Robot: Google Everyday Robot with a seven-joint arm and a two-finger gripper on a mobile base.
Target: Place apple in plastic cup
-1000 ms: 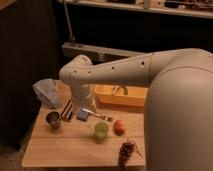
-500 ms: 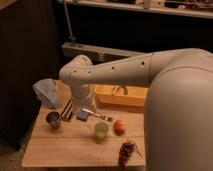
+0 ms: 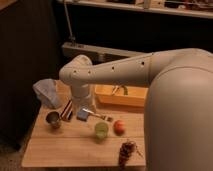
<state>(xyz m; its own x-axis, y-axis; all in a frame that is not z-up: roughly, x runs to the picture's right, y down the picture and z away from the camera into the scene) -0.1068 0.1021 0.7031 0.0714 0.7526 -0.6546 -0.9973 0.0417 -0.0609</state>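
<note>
The apple (image 3: pixel 119 126) is a small orange-red fruit lying on the wooden table (image 3: pixel 65 147), just right of the light-green plastic cup (image 3: pixel 101 131). The cup stands upright, and I cannot see anything inside it. My white arm comes in from the right, bends at the elbow and points down. My gripper (image 3: pixel 83 113) is well above the table, behind and to the left of the cup and apart from the apple.
A dark metal cup (image 3: pixel 53 120) stands at the left. A crumpled bluish bag (image 3: pixel 47 92) lies behind it. A dark striped packet (image 3: pixel 66 109) lies beside the gripper. A grape bunch (image 3: pixel 127 150) sits at the front right. A yellow tray (image 3: pixel 122 98) stands at the back.
</note>
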